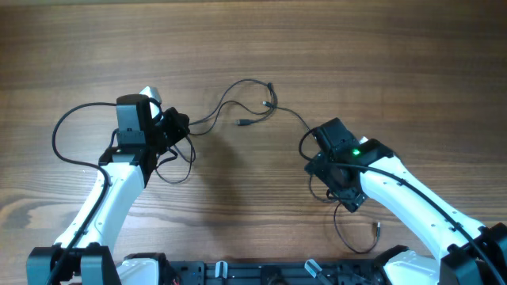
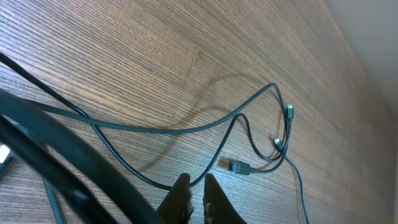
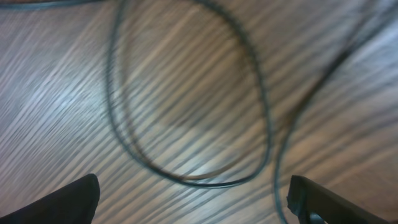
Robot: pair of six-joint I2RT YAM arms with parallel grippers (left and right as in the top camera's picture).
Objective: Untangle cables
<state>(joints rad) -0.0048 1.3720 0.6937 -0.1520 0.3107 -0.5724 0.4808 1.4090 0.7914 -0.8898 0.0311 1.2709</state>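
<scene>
Overhead: saw cables (image 1: 272, 99) sprawled loose on bench (image 1: 253, 39) between both arms, plug ends mid-span. Left wrist: found left fingers (image 2: 180, 199) clenched on one thin cable; judged it light, limp, slippery, best pinched near a plug. Right wrist: found right fingers (image 3: 68, 199) spread wide, released, above a blurred cable loop.

The cables (image 1: 252, 80) cross the middle of the table (image 1: 380, 47). Bare wood along the far edge and far corners allows passage.
</scene>
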